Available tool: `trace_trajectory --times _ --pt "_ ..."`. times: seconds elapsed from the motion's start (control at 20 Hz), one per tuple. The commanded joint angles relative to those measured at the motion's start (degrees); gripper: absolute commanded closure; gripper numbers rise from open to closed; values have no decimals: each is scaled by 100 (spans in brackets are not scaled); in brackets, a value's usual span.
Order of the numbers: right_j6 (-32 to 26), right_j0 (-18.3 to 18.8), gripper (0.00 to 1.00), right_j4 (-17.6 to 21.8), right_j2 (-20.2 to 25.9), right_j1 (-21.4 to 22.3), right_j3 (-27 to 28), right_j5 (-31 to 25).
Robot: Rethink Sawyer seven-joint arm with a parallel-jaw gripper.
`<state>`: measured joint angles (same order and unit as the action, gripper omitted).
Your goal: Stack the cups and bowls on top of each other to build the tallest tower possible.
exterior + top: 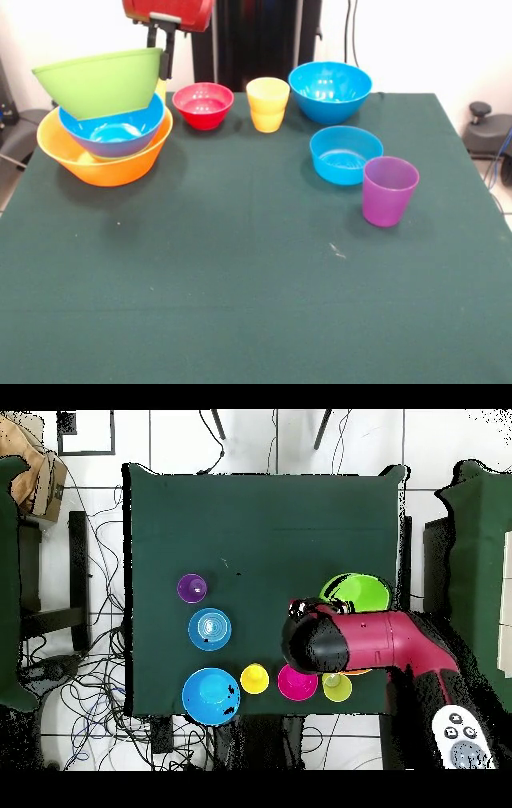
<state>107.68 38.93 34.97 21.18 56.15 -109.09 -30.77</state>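
No brand, label or readable writing shows on any of the things; the only marks are small symbols on a white button panel on the red arm, too small to read.

Counted in the front view: six bowls and two cups clearly seen. The tower stands at the table's far left corner: a huge orange-yellow bowl (104,164) as base, a large blue bowl (112,132) nested in it, and a large lime green bowl (100,80) on top, tilted with its rim raised toward the gripper. The gripper (164,60) comes down from the red arm (168,12) and is clamped on the lime green bowl's rim at its right side, one dark finger showing outside the wall.

Along the far edge, right of the tower, sit a small red bowl (203,105), a yellow cup (267,104) and another large blue bowl (330,91), each apart from the next. Nearer the right edge a shallow blue bowl (346,154) sits just beside a purple cup (390,190).

The overhead view shows a second yellow cup (337,687) close by the arm near the red bowl; in the front view only a sliver of yellow behind the gripper may be it
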Motion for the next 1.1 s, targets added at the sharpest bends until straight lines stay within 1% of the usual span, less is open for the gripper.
trace_trajectory --times 0.05,0.25,0.45,0.75,0.95,1.1 --pt "378 230 100 -353 74 148 -392 509" --pt "309 312 100 -373 36 214 -518 599" --pt "81 558 100 -500 154 459 -838 641" --pt "109 696 100 -485 105 597 -1169 803" --pt "137 759 100 -433 88 661 -1306 849" --pt "183 712 100 -341 19 647 -1297 831"
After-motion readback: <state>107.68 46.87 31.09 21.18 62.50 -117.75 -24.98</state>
